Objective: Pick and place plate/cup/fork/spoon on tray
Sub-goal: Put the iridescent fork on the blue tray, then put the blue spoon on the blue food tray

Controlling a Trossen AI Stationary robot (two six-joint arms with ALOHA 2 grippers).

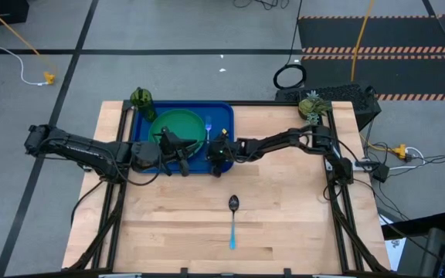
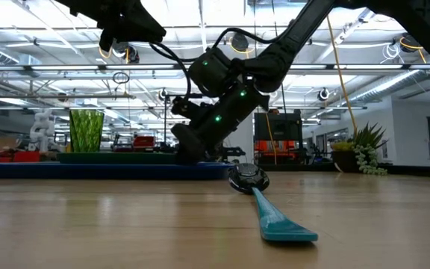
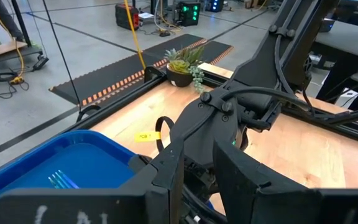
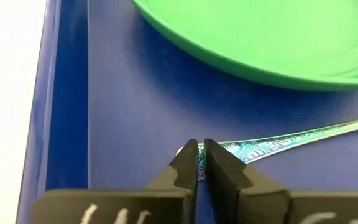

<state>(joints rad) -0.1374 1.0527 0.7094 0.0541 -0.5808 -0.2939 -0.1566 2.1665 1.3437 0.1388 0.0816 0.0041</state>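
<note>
**A:** What lies nearest on the bench (image 1: 284,224)?

**B:** The spoon (image 1: 232,220), well apart from both arms, dark bowl pointing toward the tray (image 1: 141,135).

**A:** And the right gripper (image 4: 199,163)?

**B:** Low over the tray's near right part, fingers together, pinching the end of the fork (image 4: 291,140) handle. The fork lies flat on the tray floor just beside the plate (image 1: 178,127), tines pointing away.

**A:** The left gripper (image 1: 178,158)?

**B:** Over the plate's near edge, above the tray. Its fingers stand partly open; nothing shows between them.

**A:** Farther back?

**B:** The cup (image 1: 141,99) stands upright at the tray's far left corner.
</note>
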